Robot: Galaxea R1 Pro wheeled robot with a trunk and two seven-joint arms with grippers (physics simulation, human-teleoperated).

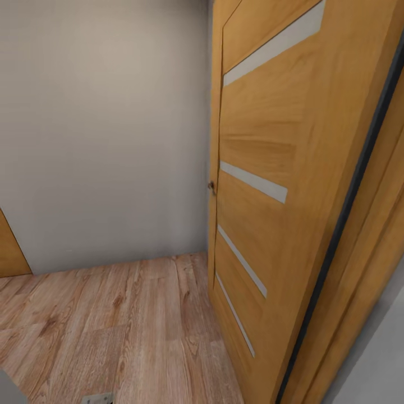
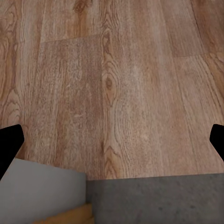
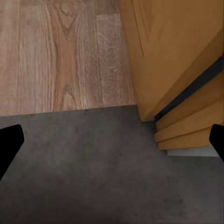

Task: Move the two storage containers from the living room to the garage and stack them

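**At a doorway between wood planks and concrete**

An open wooden door (image 1: 255, 185) with 4 pale strips is seen against a grey wall (image 1: 101, 129). Light wood-plank flooring (image 2: 116, 84) meets the dark concrete floor (image 3: 93, 163) at the threshold. The left tool (image 2: 112, 144) and right tool (image 3: 112, 144) are spread wide, nothing between the fingers.

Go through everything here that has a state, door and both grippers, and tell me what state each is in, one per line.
wooden door: open, swung against the frame beside it.
left gripper: open, empty, over the wood-plank floor.
right gripper: open, empty, over the grey concrete floor at the threshold.
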